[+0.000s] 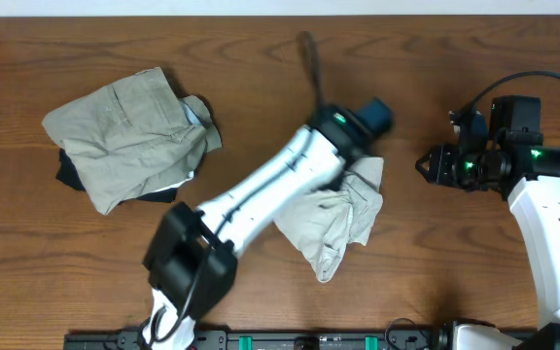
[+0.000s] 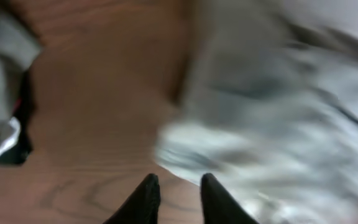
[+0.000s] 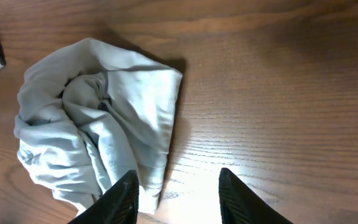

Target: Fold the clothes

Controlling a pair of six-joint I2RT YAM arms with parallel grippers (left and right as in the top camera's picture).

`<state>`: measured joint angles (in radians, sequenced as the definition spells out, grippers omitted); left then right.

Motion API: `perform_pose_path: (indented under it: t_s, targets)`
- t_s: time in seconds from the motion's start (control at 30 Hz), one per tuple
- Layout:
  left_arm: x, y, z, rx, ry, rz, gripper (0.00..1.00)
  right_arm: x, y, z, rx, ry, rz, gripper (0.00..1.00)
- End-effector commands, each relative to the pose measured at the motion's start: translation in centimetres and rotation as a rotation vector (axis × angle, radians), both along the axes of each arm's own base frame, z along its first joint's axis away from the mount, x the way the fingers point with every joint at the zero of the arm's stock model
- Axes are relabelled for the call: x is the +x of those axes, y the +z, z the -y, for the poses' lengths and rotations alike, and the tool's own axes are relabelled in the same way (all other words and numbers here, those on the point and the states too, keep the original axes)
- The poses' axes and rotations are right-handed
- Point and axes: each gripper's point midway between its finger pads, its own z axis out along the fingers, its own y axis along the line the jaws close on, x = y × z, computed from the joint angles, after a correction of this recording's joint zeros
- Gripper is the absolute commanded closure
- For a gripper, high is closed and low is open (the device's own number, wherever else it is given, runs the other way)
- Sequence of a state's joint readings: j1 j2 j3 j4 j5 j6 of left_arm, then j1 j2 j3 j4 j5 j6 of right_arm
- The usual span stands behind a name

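**Crumpled pale garment mid-desk, left arm reaching across it, neither tool gripping anything.**

Overhead view: the pale garment (image 1: 343,219) is lying bunched at the centre of the desk (image 1: 455,272), its long axis running roughly from 1 o'clock to 7 o'clock. The left arm (image 1: 261,190) is slanting over its 10 o'clock side, with the wrist sitting at the cloth's 12 o'clock edge. The left wrist view is blurring badly, but the left tool (image 2: 178,193) is showing a narrow gap with bare wood in it, so it is released. The right tool (image 3: 178,196) is standing part open and empty at the garment's 3 o'clock, apart from it. The left arm is the nearer one, so I am judging the next grasp to be its job. The khaki garment (image 1: 129,136) is sitting folded at 9 o'clock, atop a dark garment (image 1: 66,173).
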<state>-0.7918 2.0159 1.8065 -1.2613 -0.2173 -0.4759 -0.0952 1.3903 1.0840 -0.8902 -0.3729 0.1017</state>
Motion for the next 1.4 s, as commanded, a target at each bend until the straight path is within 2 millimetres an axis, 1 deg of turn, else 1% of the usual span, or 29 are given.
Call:
perform_pose_path:
  t_s: [0.0, 0.1, 0.17, 0.2, 0.23, 0.3, 0.33, 0.5, 0.57, 0.63, 0.7, 0.8, 0.9, 0.93, 0.97, 1.03, 1.1, 1.13, 1.17, 1.2, 1.23, 1.3, 1.37]
  targets:
    - [1.7, -1.9, -3.5, 0.025, 0.117, -0.001, 0.85, 0.0, -0.1, 0.3, -0.007, -0.007, -0.001, 0.6]
    - [1.9, -5.0, -4.1, -0.061, 0.116, -0.085, 0.9, -0.1, -0.1, 0.3, -0.006, -0.007, -0.006, 0.6]
    - [0.8, -6.9, -3.4, -0.164, 0.101, -0.18, 0.94, -0.2, -0.2, 0.3, -0.005, -0.007, -0.012, 0.6]
    - [0.2, -7.4, -2.7, -0.218, 0.088, -0.224, 0.94, -0.3, -0.2, 0.3, -0.005, -0.007, -0.014, 0.6]
    - [-0.2, -7.5, -2.1, -0.256, 0.076, -0.25, 0.94, -0.3, -0.2, 0.3, -0.004, -0.007, -0.016, 0.6]
    - [-0.8, -6.8, -0.4, -0.329, 0.049, -0.281, 0.94, -0.3, -0.2, 0.3, -0.005, -0.007, -0.016, 0.6]
    - [-0.9, -6.0, 0.7, -0.365, 0.027, -0.28, 0.94, -0.3, -0.2, 0.3, -0.005, -0.007, -0.016, 0.6]
    - [-1.2, -0.2, 6.2, -0.481, -0.117, -0.172, 0.94, -0.2, -0.2, 0.3, -0.006, -0.007, -0.013, 0.6]
    - [-1.8, 1.3, 8.7, -0.523, -0.179, -0.143, 0.94, -0.2, -0.1, 0.3, -0.006, -0.007, -0.01, 0.6]
    - [-2.8, 2.0, 11.0, -0.57, -0.239, -0.133, 0.94, -0.1, -0.1, 0.3, -0.006, -0.007, -0.007, 0.6]
    - [-3.8, 2.3, 12.8, -0.598, -0.293, -0.124, 0.94, -0.1, -0.1, 0.3, -0.006, -0.007, -0.008, 0.6]
    - [-5.2, 2.5, 14.4, -0.605, -0.384, -0.114, 0.94, -0.1, -0.1, 0.3, -0.006, -0.007, -0.008, 0.6]
    - [-6.0, 2.6, 15.0, -0.598, -0.454, -0.11, 0.94, -0.1, -0.1, 0.3, -0.006, -0.007, -0.008, 0.6]
    - [-6.1, 2.5, 14.6, -0.577, -0.462, -0.108, 0.94, -0.1, -0.1, 0.3, -0.006, -0.007, -0.009, 0.6]
    - [-5.8, 2.5, 13.7, -0.538, -0.443, -0.098, 0.94, -0.1, -0.1, 0.2, -0.001, -0.005, -0.008, 0.59]
    - [-4.5, 2.8, 10.5, -0.415, -0.362, -0.055, 0.94, -0.3, 0.2, -0.7, 0.038, 0.034, -0.001, 0.58]
    - [-3.2, 3.6, 6.8, -0.299, -0.259, 0.003, 0.94, -0.4, 0.7, -2.0, 0.093, 0.097, 0.02, 0.57]
    - [-2.4, 4.4, 4.7, -0.246, -0.2, 0.039, 0.94, -0.4, 1.0, -2.6, 0.115, 0.131, 0.036, 0.58]
    - [-1.8, 5.2, 2.8, -0.206, -0.151, 0.073, 0.94, -0.4, 1.3, -3.4, 0.142, 0.161, 0.054, 0.62]
    - [-0.8, 6.6, 0.1, -0.158, -0.081, 0.126, 0.94, -0.2, 1.8, -4.4, 0.174, 0.196, 0.075, 0.67]
    - [-0.4, 7.3, -1.1, -0.142, -0.051, 0.152, 0.94, -0.2, 2.0, -4.9, 0.187, 0.214, 0.085, 0.68]
    - [0.8, 9.6, -4.7, -0.118, 0.038, 0.227, 0.94, -0.1, 2.5, -6.7, 0.206, 0.273, 0.114, 0.69]
    - [1.6, 11.5, -7.4, -0.135, 0.108, 0.277, 0.94, -0.3, 2.7, -8.8, 0.199, 0.343, 0.135, 0.69]
